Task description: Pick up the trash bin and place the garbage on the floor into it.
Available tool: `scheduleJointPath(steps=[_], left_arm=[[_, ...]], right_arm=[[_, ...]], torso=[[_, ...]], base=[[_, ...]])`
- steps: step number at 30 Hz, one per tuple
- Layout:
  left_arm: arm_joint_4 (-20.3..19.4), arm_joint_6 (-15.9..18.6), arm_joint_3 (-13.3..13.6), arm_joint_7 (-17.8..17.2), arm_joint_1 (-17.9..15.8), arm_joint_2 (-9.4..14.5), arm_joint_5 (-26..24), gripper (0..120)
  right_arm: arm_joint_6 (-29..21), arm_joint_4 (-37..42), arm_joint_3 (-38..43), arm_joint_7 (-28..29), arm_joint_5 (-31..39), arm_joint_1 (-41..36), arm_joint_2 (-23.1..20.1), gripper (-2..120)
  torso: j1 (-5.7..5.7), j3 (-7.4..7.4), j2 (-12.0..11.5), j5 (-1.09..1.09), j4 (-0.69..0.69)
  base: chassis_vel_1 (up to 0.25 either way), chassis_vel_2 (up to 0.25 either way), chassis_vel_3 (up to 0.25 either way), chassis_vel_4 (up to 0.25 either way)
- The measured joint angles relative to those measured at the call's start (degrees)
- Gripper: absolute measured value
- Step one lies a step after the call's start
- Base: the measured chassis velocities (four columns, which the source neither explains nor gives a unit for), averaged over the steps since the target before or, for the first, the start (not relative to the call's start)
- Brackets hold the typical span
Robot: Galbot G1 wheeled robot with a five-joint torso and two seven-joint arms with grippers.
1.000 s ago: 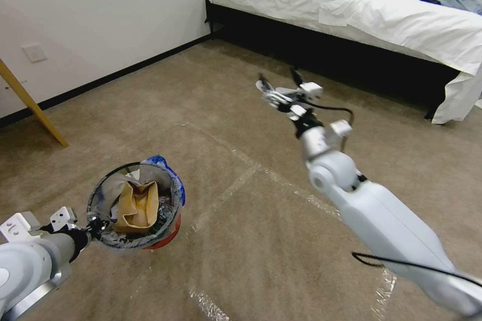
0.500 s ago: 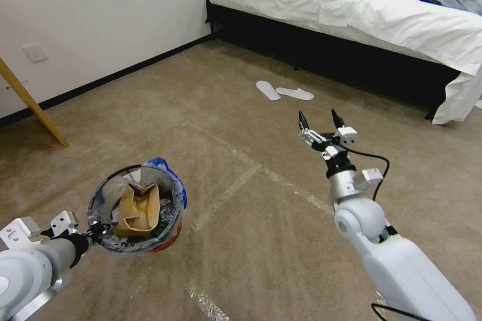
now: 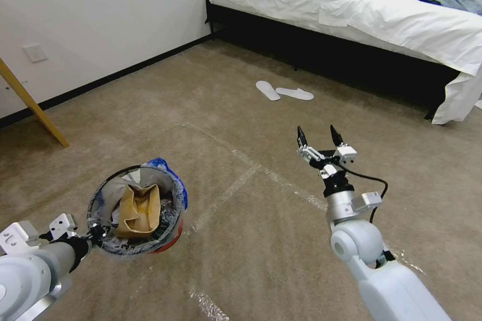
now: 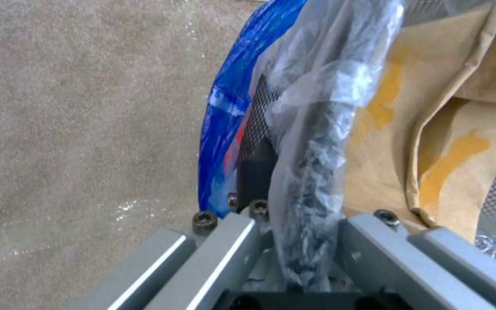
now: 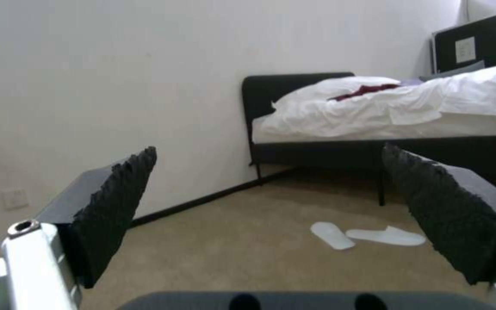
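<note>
Two arms in play, going left to right: the left gripper (image 3: 95,231) is clamped onto the near edge of the trash bin (image 3: 168,238), holding it just above the floor (image 3: 261,241). Its fingers (image 4: 225,241) pinch the thin black rim and the crinkly clear liner (image 4: 317,86) between them, with the liner's shiny blue edge (image 4: 225,107) folded over the outside. You can see black mesh under the plastic, and the bin's outside is red-orange. Inside sits a crumpled brown paper bag (image 3: 138,208) with yellow stains, soft and creased. Floor is short beige-brown carpet with glossy tape lines (image 3: 236,183) crossing it. Further right, the right gripper (image 3: 319,138) hangs in the air over the carpet, pointing toward the bed, spread wide and holding nothing; its pads (image 5: 116,206) are black with a jagged foam-like texture. Past it, two flat white slippers (image 3: 283,91) lie side by side near a black-framed bed (image 3: 321,50) with rumpled white sheets and some clothes on top. White wall (image 3: 100,10) with black baseboard at the left.
</note>
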Motion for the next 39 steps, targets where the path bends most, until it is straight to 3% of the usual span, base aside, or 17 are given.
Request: scheduleJointPath(steps=[8,25,39], left_arm=[[-0.52,0.85,-1.05,-1.65,0.63,0.09,-1.00,0],[-2.21,1.19,-4.19,-4.24,2.92,0.57,-3.47,0],[-2.31,1.16,-4.64,-5.11,2.72,0.72,-4.72,0]], right_arm=[[1.33,0.23,1.81,-1.36,-1.05,-3.96,1.18,100],[2.92,-0.66,1.19,-3.58,-1.72,-5.13,2.19,100],[3.53,-0.95,1.10,-4.59,-1.75,-5.60,2.17,100]], torso=[[0.00,0.00,0.00,0.00,0.00],[0.00,0.00,0.00,0.00,0.00],[0.01,0.00,0.00,0.00,0.00]], base=[[0.000,0.000,0.000,0.000],[0.000,0.000,0.000,0.000],[0.000,0.000,0.000,0.000]])
